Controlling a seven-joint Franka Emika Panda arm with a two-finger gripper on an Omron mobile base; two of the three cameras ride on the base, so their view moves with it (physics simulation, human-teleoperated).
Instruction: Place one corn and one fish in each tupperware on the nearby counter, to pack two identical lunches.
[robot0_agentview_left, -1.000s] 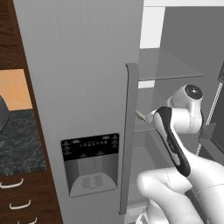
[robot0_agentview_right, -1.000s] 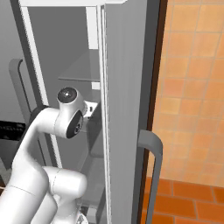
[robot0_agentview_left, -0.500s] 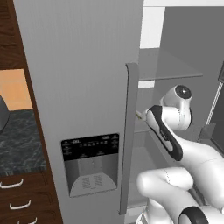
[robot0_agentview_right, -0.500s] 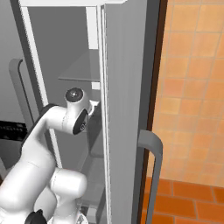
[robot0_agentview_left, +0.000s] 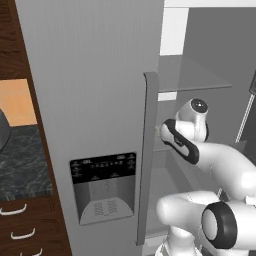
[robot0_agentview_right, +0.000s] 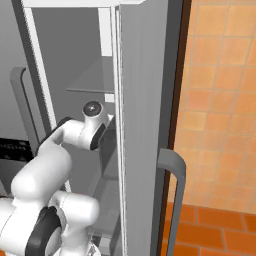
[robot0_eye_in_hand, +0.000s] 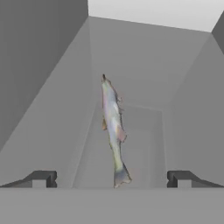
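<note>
no readable text anywhere; the markings on the fridge's dispenser panel (robot0_agentview_left: 102, 166) are too small to read.

White arm (robot0_agentview_right: 65, 142) reaching into open fridge (robot0_agentview_right: 75, 75), grey door (robot0_agentview_right: 145, 125), orange tiled wall (robot0_agentview_right: 220, 100)

Fish (robot0_eye_in_hand: 114, 133) lies lengthwise on fridge shelf (robot0_eye_in_hand: 144, 144) ahead, between my fingers (robot0_eye_in_hand: 43, 178), roughly centred. Surface (robot0_agentview_left: 22, 160) left of fridge door (robot0_agentview_left: 95, 100).
</note>
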